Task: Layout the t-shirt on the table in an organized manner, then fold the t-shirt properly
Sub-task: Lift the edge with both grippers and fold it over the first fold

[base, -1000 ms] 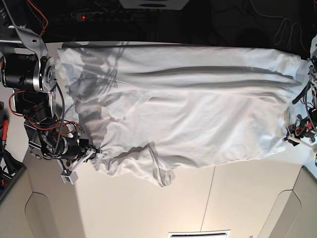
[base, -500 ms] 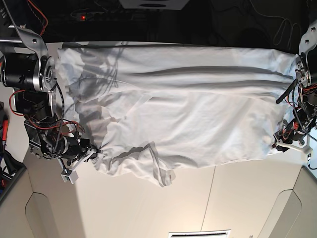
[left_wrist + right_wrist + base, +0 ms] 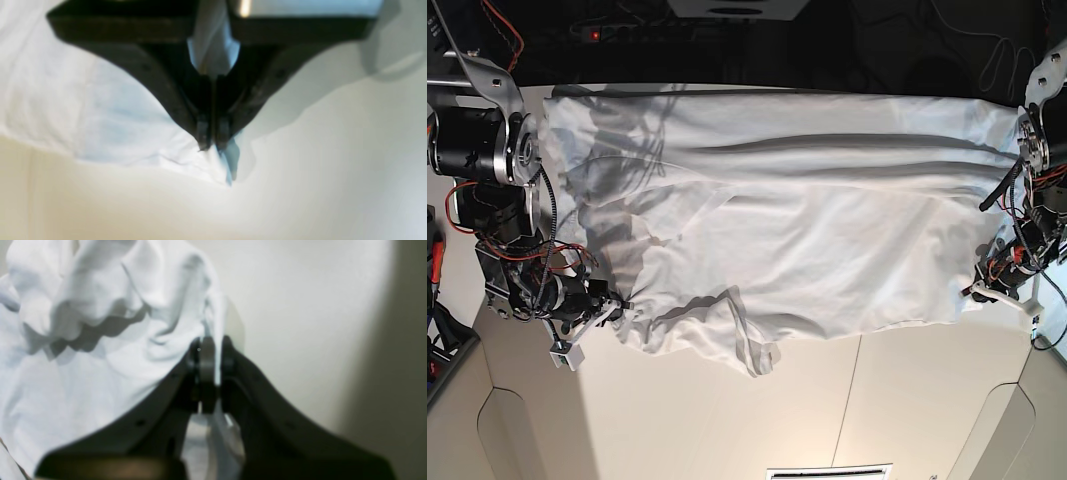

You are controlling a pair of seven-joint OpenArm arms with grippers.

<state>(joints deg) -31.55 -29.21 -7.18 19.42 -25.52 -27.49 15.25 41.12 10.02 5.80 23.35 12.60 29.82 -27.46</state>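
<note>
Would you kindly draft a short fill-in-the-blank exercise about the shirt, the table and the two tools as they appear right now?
1. The t-shirt lying spread on the table is plain ____ in colour.
2. The left tool has its jaws ____ on the t-shirt's edge.
3. The right tool pinches the ____ between its jaws.
4. In the base view, the left tool sits at the shirt's ____ side.

Missing words: white; shut; t-shirt; right

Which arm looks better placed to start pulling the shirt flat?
Neither alone, probably. The left gripper and the right gripper each pinch an opposite edge of the t-shirt, so both seem ready to stretch it together.
</note>
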